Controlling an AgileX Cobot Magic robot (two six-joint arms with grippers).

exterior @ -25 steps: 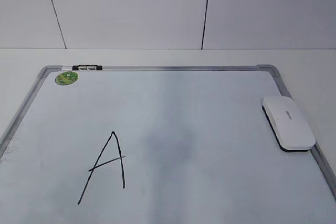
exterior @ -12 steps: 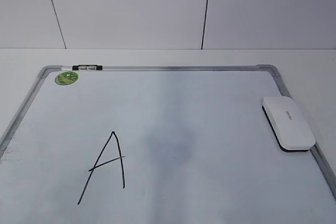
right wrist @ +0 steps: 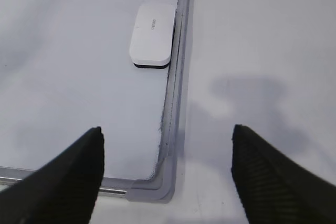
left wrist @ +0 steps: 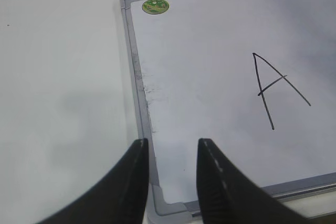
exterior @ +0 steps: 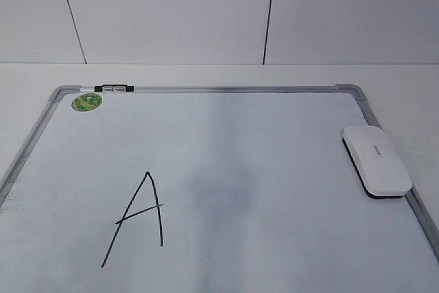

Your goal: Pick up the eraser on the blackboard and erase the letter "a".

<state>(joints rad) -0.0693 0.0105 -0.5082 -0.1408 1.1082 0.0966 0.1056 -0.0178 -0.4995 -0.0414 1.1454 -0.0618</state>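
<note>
The blackboard (exterior: 274,128) is a white board with a silver frame, lying flat on the table. The white eraser (exterior: 377,161) rests on the board's right edge. It also shows in the right wrist view (right wrist: 152,35). No small cursive "a" is visible. There is only a tall capital "A" (exterior: 140,217) at the lower left and a faint grey smudge (exterior: 219,193) mid-board. My left gripper (left wrist: 172,148) is open and empty above the board's near left corner. My right gripper (right wrist: 167,135) is wide open and empty above the near right corner. Neither gripper shows in the exterior view.
A round green sticker (exterior: 87,101) and a small black clip (exterior: 114,88) sit at the board's far left corner. White table surrounds the board (left wrist: 63,77). A white wall stands behind it.
</note>
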